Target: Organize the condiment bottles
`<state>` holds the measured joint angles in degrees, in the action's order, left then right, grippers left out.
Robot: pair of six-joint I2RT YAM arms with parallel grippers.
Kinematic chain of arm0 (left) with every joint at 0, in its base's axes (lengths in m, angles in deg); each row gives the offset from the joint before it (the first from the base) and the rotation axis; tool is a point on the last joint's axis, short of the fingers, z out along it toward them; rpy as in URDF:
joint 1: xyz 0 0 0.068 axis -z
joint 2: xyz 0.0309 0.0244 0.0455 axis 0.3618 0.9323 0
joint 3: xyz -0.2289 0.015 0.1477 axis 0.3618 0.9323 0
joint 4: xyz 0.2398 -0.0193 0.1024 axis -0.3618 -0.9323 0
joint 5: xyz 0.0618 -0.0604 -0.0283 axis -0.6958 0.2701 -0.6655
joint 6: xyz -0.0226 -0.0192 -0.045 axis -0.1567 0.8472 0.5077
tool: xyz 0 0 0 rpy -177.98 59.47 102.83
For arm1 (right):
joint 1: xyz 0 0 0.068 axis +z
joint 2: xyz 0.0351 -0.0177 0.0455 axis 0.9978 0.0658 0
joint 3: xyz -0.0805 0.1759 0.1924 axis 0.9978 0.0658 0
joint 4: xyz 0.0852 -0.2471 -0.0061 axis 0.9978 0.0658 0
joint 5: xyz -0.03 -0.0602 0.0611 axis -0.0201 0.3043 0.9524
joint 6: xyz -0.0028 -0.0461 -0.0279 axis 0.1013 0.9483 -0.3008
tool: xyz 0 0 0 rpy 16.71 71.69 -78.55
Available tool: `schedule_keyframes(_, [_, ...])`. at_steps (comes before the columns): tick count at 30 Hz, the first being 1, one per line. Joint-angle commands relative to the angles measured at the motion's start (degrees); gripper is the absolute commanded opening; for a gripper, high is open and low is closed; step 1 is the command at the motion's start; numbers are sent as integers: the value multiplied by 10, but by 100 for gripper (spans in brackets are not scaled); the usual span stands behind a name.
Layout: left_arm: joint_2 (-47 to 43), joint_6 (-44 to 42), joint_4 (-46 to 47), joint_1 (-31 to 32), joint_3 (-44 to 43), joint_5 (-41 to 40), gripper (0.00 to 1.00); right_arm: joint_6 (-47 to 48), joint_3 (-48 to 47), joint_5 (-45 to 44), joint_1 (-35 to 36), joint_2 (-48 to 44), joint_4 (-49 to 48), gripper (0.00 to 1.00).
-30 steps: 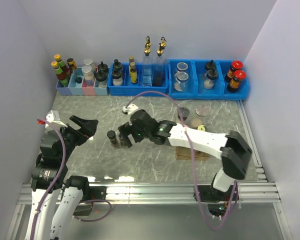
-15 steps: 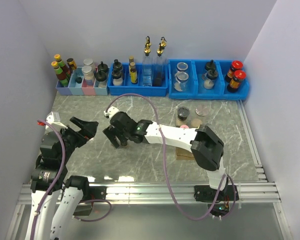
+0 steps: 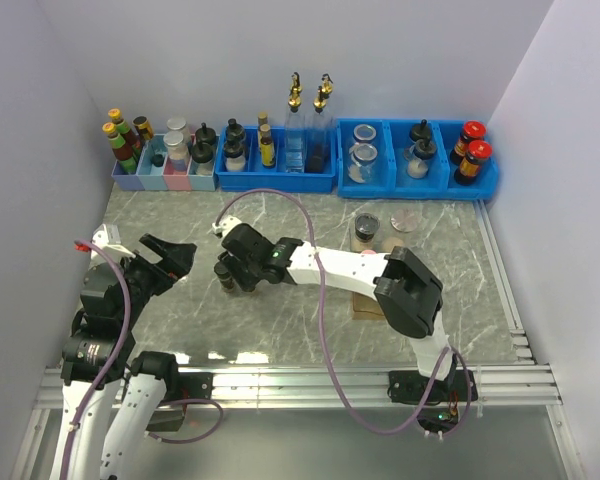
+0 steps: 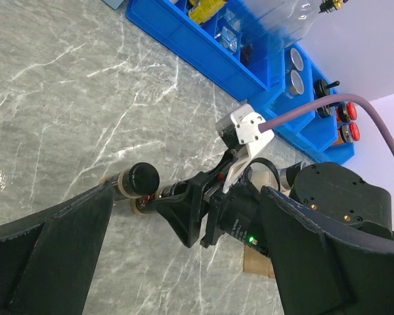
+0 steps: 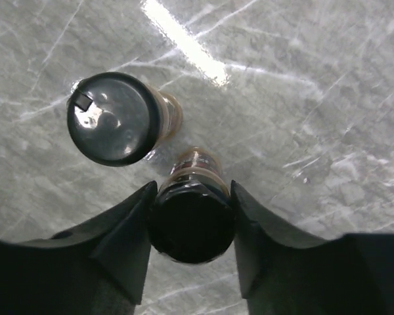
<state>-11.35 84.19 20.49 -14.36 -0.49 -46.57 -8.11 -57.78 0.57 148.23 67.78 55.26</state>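
Two small condiment bottles with black lids stand side by side on the marble table. In the right wrist view, my right gripper point(image 5: 193, 191) is shut on the nearer black-lidded jar point(image 5: 192, 223), one finger on each side of its lid. The second black-lidded jar point(image 5: 116, 118) stands free just beside it, and it also shows from above point(image 3: 223, 272) and in the left wrist view point(image 4: 143, 178). From above, my right gripper point(image 3: 240, 273) reaches left across the table. My left gripper point(image 3: 178, 254) hangs open at the left, pointing at the pair with nothing in it point(image 4: 187, 197).
A dark-lidded jar point(image 3: 366, 228) and a pink-lidded jar point(image 3: 405, 220) stand right of centre near a cardboard piece point(image 3: 368, 303). Blue bins point(image 3: 417, 180) and small pastel bins point(image 3: 165, 178) with bottles line the back edge. Tall gold-spouted bottles point(image 3: 308, 120) stand there too.
My right arm came down over the two black-lidded jars, and its gripper went from open to shut on one of them. The left arm stayed still.
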Motion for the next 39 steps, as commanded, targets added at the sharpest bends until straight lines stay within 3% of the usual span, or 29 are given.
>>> schedule_keyframes(1, [-4, -6, 11, 2, -18, -4, 99, -8, 4, 15, -8, -21, -1, 48])
schedule_keyframes(2, [-4, -5, 10, 2, -19, -4, 99, -9, 4, 16, -10, -22, 1, 38])
schedule_keyframes(4, [-4, -7, 4, 1, -21, -4, 99, -14, 5, 10, -12, -33, 9, 27])
schedule_keyframes(5, [-4, -8, 2, 2, -23, -4, 99, -16, 19, -1, -13, -43, 9, 16])
schedule_keyframes(8, [-4, -10, 1, 2, -24, -4, 99, -33, 70, -22, -16, -111, -2, 1])
schedule_keyframes(15, [-3, -4, 19, 2, -10, -4, 99, -115, 221, -94, -28, -374, 20, 0])
schedule_keyframes(19, [4, -1, 30, 2, -2, 1, 99, -177, 266, -183, -53, -456, 113, 0])
schedule_keyframes(23, [10, 5, 40, 2, 1, 10, 99, -228, 331, -204, -94, -534, 167, 0])
schedule_keyframes(32, [18, 8, 45, 2, 0, 14, 100, -259, 421, -195, -171, -630, 199, 0])
schedule_keyframes(39, [23, 13, 50, 2, 4, 18, 99, -264, 457, -181, -205, -618, 196, 0])
